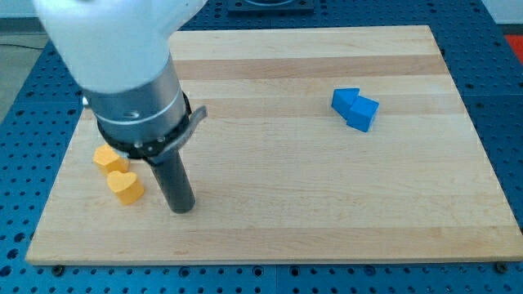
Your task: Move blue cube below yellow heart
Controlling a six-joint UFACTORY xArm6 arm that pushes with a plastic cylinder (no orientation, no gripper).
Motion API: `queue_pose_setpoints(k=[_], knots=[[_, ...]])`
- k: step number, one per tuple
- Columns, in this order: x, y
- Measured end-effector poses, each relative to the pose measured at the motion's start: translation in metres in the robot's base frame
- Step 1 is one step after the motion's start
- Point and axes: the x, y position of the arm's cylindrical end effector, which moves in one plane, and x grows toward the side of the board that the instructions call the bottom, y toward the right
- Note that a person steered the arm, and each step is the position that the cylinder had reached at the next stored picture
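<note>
At the view's bottom left of the wooden board (270, 220), the dark rod comes down from the arm's grey collar (137, 110) and ends in my tip (182, 209), resting on the wood. This arm carries no jaws, only the rod, so nothing is gripped.

Just to the view's left of my tip sits the yellow heart (126, 187), close beside the rod but with a thin strip of bare wood showing between them; I cannot tell for certain that they are apart at the base. Slightly higher in the view and further left lies a second yellow block (109, 158), its shape partly hidden under the collar; it looks roughly hexagonal, not confirmed. The two yellow pieces sit just beside each other, corner to corner.

Further up the board and well over to the view's right are the blue pieces. The blue cube (362, 113) lies well apart from my tip and from the yellow heart, at the upper right. Touching it on its left side is another blue block (345, 100), shape unclear, possibly a wedge or a second cube seen at an angle.

Beyond the board's edges the blue perforated table (498, 98) shows on all sides. The white arm housing (106, 33) fills the view's top left.
</note>
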Motion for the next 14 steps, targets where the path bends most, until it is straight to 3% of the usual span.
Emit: queue_pose_setpoints(k=[1, 3, 4, 5, 6, 7, 8, 9, 10, 11, 12, 13, 14], knots=[[0.000, -0.050], [-0.016, -0.029], [-0.001, -0.082], [0.006, -0.057], [-0.028, 0.066], [-0.118, 0.134], [-0.181, 0.137], [-0.239, 0.218], [-0.194, 0.325], [-0.118, 0.302], [-0.117, 0.245], [-0.145, 0.294], [-0.142, 0.228]])
